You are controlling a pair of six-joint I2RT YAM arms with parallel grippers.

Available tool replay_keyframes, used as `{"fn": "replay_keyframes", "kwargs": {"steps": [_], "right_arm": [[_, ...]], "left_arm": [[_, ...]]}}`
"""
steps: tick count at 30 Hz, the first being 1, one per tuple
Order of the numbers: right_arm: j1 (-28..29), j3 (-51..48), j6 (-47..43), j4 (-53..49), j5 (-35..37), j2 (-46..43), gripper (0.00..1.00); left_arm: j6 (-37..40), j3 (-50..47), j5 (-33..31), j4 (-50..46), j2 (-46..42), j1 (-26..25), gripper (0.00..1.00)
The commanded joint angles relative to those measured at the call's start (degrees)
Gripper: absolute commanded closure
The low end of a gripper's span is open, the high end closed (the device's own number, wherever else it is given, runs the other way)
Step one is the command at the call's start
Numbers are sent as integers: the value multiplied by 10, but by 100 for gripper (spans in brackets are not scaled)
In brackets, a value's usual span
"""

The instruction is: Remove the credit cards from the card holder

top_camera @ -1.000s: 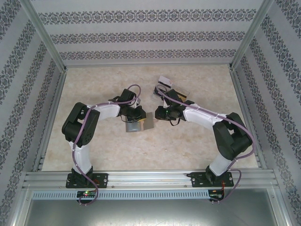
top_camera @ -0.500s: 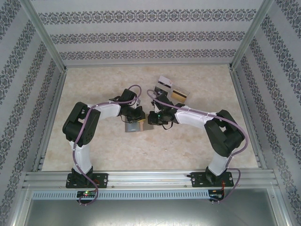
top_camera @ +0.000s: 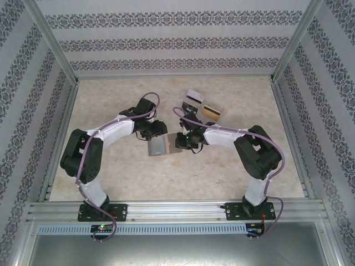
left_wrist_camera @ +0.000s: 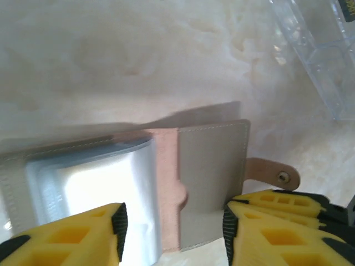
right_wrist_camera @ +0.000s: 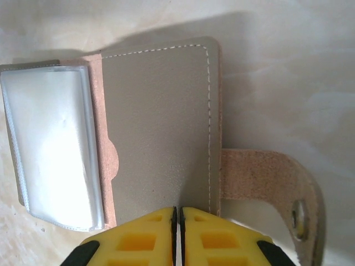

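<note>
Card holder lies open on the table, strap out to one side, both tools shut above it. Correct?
Not quite. Only the right tool is shut. The left wrist view shows the left tool open, fingers apart over the card holder. The rest holds: open on the table, strap out to one side.

The desk [top_camera: 183, 177] is topped with a pale, marbled beige surface and is evenly lit. It is enclosed on three sides by walls [top_camera: 166, 33] papered in white with bands of dark floral pattern. Aluminium posts [top_camera: 52, 41] are set at the far corners, and an aluminium rail [top_camera: 177, 209] is run along the near edge.
</note>
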Motion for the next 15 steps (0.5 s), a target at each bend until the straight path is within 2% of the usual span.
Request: {"fn": "replay_keyframes", "kwargs": {"steps": [1, 8, 15], "right_arm": [[-3, 15, 3, -7, 6, 12, 86], [-3, 13, 5, -8, 6, 19, 86], [-2, 9, 7, -6, 7, 22, 86]], "left_arm": [[-5, -30, -24, -43, -4, 6, 46], [-16, -47, -1, -19, 8, 6, 43], [-15, -42, -16, -30, 15, 6, 38]]}}
